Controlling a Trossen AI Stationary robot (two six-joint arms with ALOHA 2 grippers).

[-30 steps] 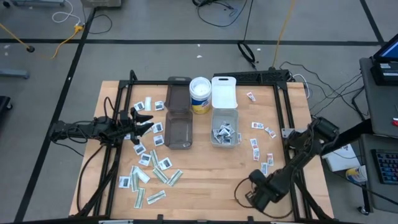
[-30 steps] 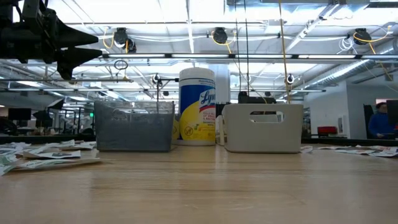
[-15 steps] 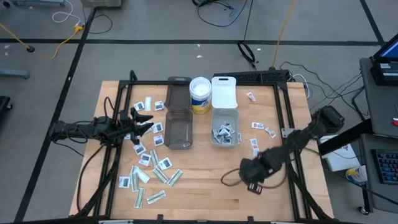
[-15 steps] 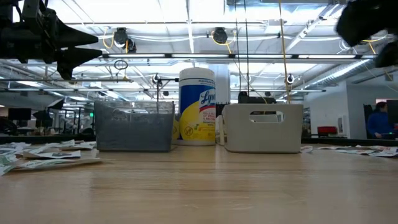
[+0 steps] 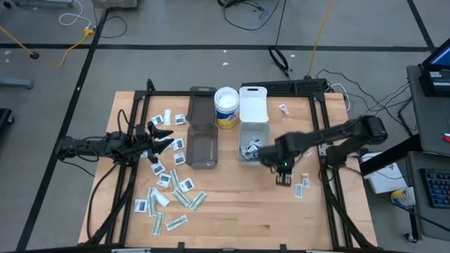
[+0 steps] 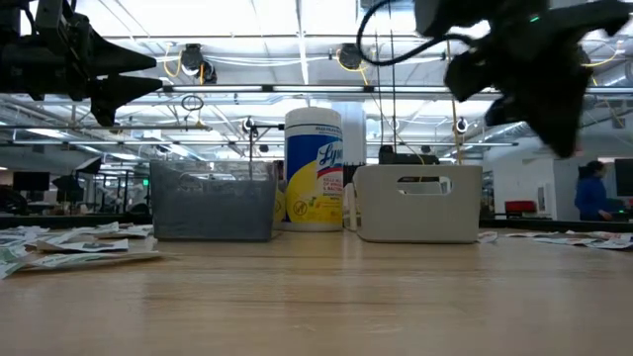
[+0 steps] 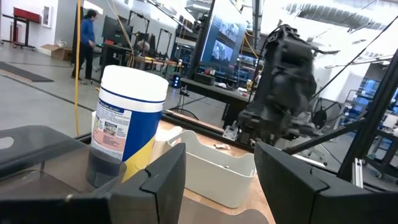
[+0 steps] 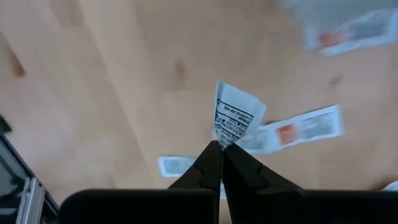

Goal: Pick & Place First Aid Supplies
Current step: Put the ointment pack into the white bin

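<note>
- Here, the right end effector (image 8: 221,148) is clenched on a white packet (image 8: 235,118), pinching one corner so that the packet stands clear of the fingertips; the thin grip suits a flat item lifted off the table (image 5: 232,211).
- In the high view the right arm reaches across from the table's right edge, its end effector (image 5: 283,167) held above the wood just beside the clear bin (image 5: 254,144) that already holds packets; the carried packet is probably bound for that bin.
- More packets (image 5: 301,184) lie on the table to the right of this bin, well apart from a larger scatter (image 5: 171,191) on the left.
- The left end effector (image 5: 163,137) hangs above the left scatter beside the smoky bin (image 5: 202,146), fingers parted and holding nothing; that arm waits.
- A wipes canister (image 5: 226,107) stands behind the two bins.
</note>
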